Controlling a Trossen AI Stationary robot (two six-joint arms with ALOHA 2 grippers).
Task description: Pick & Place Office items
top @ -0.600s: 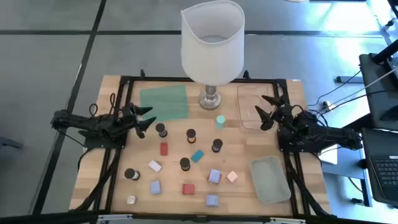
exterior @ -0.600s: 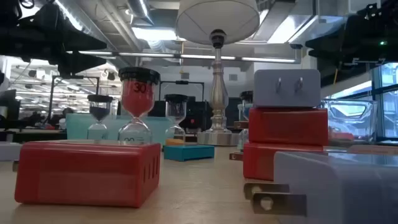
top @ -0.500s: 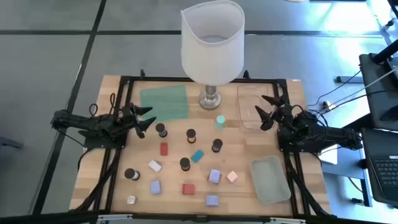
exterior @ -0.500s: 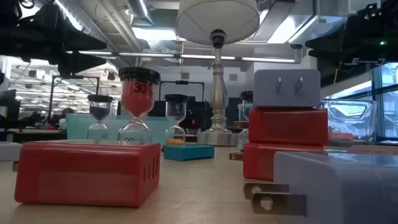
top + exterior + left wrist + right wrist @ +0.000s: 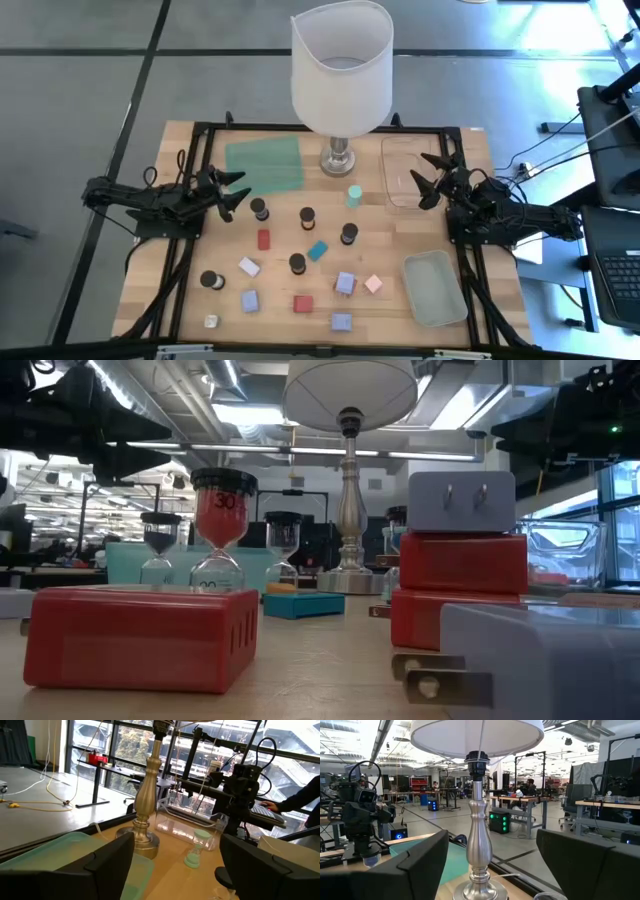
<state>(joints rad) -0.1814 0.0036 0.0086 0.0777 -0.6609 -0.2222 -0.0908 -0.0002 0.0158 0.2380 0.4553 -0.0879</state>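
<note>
The office items lie scattered on the wooden table between the arms. Among them are dark-capped sand timers [image 5: 307, 216], a teal timer [image 5: 354, 194], red blocks [image 5: 264, 239], a blue one [image 5: 317, 250], lavender ones [image 5: 345, 283] and a pink one [image 5: 373, 284]. In the low view a red block [image 5: 140, 635] and a red-sand timer [image 5: 222, 530] stand close by. My left gripper [image 5: 234, 192] hovers open at the table's left, beside the nearest timer [image 5: 259, 208]. My right gripper [image 5: 424, 178] hovers open at the right, over a clear tray [image 5: 410, 165]. Neither holds anything.
A tall lamp with a white shade [image 5: 341, 70] stands at the far middle, with its metal base [image 5: 145, 805] on the table. A green mat [image 5: 264, 165] lies far left. A greenish tray [image 5: 435, 287] sits near right. A black frame [image 5: 200, 135] borders the table.
</note>
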